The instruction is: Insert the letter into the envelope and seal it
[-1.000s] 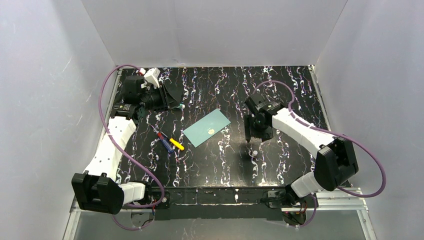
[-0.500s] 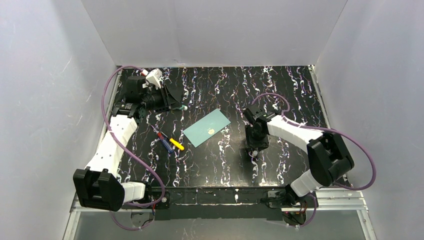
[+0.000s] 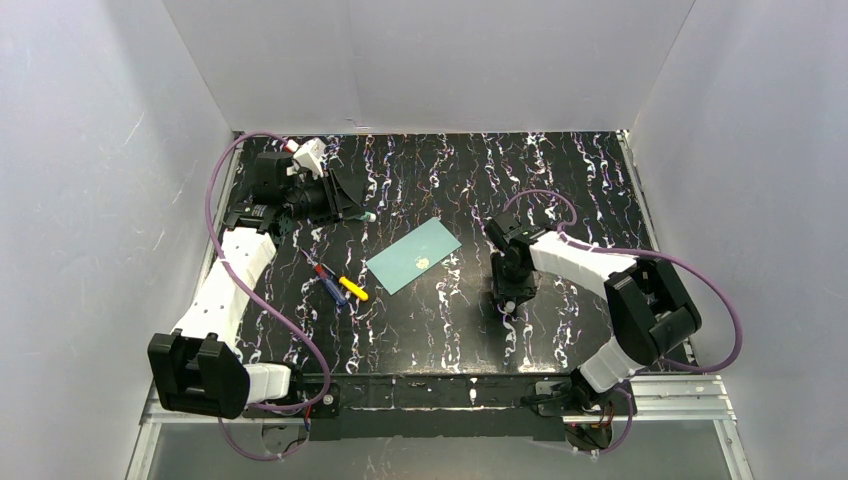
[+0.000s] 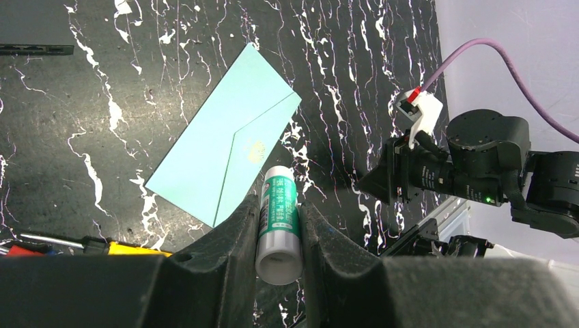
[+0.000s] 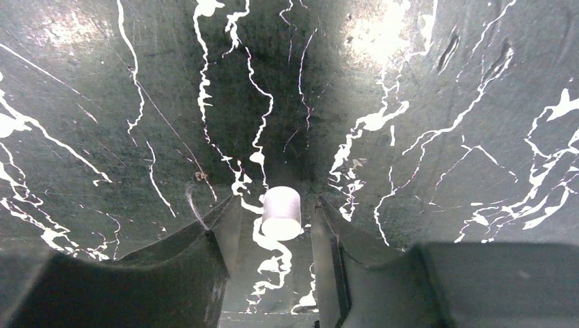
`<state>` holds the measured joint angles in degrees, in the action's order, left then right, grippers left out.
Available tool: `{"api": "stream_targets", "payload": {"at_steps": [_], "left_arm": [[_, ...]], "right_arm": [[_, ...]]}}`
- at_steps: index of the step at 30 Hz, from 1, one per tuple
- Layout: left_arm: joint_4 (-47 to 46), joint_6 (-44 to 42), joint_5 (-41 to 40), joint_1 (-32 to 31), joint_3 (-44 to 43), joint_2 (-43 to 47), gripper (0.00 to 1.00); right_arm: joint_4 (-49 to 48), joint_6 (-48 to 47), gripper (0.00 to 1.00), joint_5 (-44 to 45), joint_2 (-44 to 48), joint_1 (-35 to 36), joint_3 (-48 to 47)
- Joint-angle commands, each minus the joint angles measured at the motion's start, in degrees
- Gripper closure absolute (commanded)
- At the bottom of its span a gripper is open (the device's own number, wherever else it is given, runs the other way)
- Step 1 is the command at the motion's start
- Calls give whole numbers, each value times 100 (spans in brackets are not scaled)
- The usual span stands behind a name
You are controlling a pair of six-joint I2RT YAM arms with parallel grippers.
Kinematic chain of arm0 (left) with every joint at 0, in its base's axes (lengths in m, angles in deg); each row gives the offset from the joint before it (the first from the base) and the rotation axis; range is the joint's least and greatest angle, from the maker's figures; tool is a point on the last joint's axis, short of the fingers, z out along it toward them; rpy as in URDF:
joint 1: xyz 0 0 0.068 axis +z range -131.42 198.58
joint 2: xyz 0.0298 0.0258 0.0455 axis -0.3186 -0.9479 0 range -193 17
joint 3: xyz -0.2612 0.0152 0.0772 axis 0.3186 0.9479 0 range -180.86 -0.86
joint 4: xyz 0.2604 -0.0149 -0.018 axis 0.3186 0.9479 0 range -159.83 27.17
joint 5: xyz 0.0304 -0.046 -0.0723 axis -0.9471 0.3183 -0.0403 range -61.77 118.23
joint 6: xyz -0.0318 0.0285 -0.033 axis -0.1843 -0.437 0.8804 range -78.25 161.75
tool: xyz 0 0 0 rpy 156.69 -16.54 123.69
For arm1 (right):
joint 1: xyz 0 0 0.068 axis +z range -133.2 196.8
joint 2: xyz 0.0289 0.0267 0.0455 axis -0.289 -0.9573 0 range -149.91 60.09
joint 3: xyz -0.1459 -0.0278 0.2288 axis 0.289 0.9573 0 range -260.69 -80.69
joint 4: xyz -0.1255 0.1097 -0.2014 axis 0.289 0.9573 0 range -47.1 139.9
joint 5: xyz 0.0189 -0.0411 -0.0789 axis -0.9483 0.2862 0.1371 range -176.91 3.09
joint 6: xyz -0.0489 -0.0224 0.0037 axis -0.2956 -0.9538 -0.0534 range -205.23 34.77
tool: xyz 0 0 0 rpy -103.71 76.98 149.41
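Left arm (image 3: 222, 292) and right arm (image 3: 585, 262): white shell links, black joint housings, bulky black elbow blocks by the table's (image 3: 440, 330) near edge. Purple cable (image 3: 212, 190) loops off each arm. White wrist plug (image 3: 308, 155), red tip, toward the table's far-left corner. Fingers (image 4: 225, 260) matte black, moulded.

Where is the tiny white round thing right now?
In the top view the small white cylinder stands on the black marbled table right of the teal paper envelope, between the right gripper's open fingers.
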<state>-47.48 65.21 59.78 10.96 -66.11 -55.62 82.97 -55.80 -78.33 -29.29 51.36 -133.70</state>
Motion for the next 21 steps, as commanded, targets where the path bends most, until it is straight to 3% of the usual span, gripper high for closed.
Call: {"api": "stream_targets", "payload": {"at_steps": [1,6,11,13,16,19,21], "left_arm": [[59,-86,123,19,-76,42,100],[50,-95,129,23,-72,54,100],[155,-205,123,23,-156,61,100],[156,-205,151,23,-156,73,100],[114,-155,183,23,-112,95,100],[111,-131,205,21,-86,106,100],[112,-127,208,23,-64,123,100]], "right_arm": [[48,128,52,-66,-114,15,64],[-43,135,57,10,-95,15,74],[-38,139,71,-66,-148,15,98],[8,149,69,-54,-115,15,86],[113,126,56,-5,-106,15,47],[177,111,55,-60,-92,15,37],[181,105,60,-98,-62,15,44]]}}
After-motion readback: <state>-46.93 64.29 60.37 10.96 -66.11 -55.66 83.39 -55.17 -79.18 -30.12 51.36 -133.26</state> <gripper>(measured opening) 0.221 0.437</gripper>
